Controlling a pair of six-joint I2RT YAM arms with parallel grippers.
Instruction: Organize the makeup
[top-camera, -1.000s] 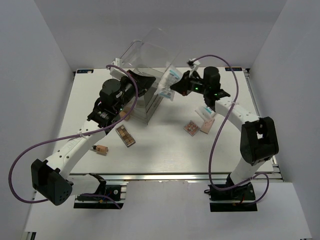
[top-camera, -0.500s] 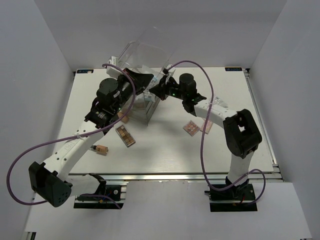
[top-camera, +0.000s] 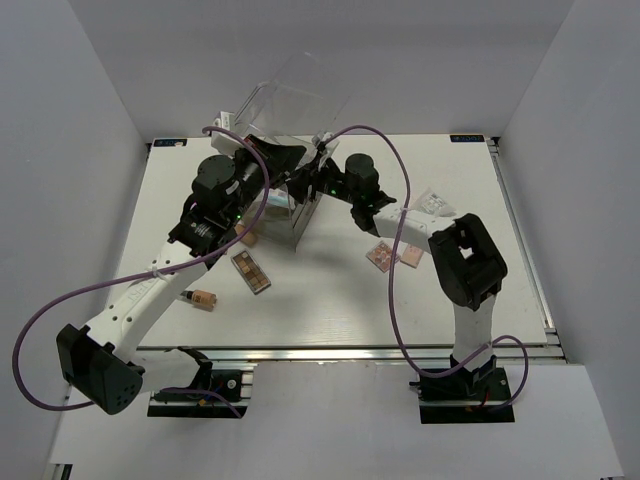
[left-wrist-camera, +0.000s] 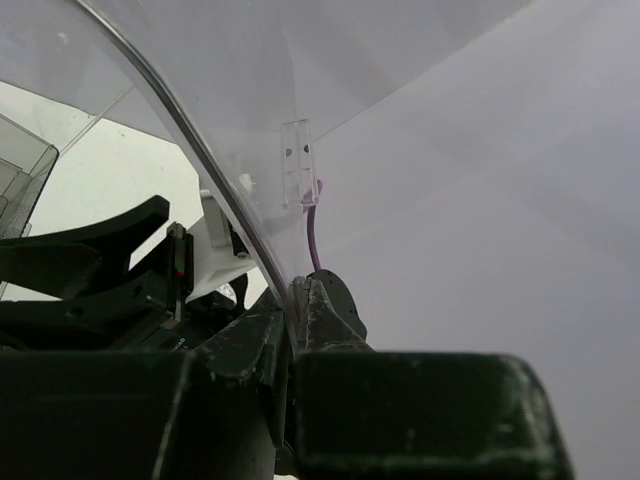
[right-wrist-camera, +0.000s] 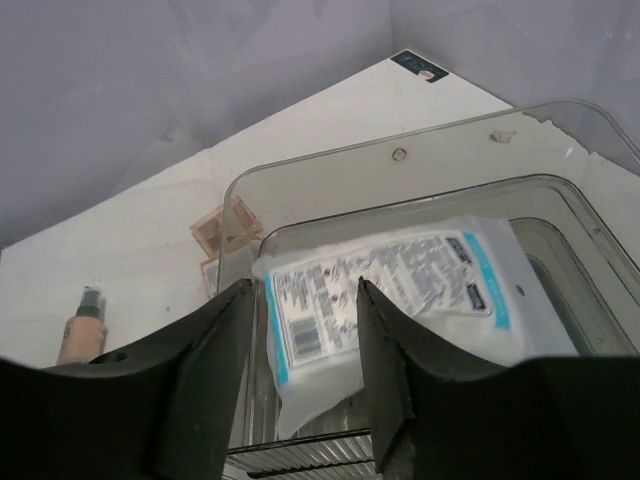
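My left gripper (left-wrist-camera: 295, 305) is shut on the edge of the clear box's raised lid (left-wrist-camera: 250, 130), holding it up (top-camera: 300, 95). My right gripper (right-wrist-camera: 305, 300) hangs open over the box's top compartment (right-wrist-camera: 400, 180). A white-and-blue packet (right-wrist-camera: 390, 290) lies there, its near end between my spread fingers. In the top view the right gripper (top-camera: 320, 180) is at the box (top-camera: 295, 220). On the table lie another packet (top-camera: 432, 203), a brown palette (top-camera: 251, 271), pink palettes (top-camera: 383, 256) and a tan foundation bottle (top-camera: 203, 298).
The white table (top-camera: 330, 310) is walled on three sides. My left arm (top-camera: 215, 195) crowds the box's left side. Another small palette (top-camera: 245, 236) lies beside that arm. Purple cables (top-camera: 400, 240) loop over both arms.
My right gripper moved left from beside the box to over its top compartment and opened, letting the packet go into it. The left gripper kept holding the lid.
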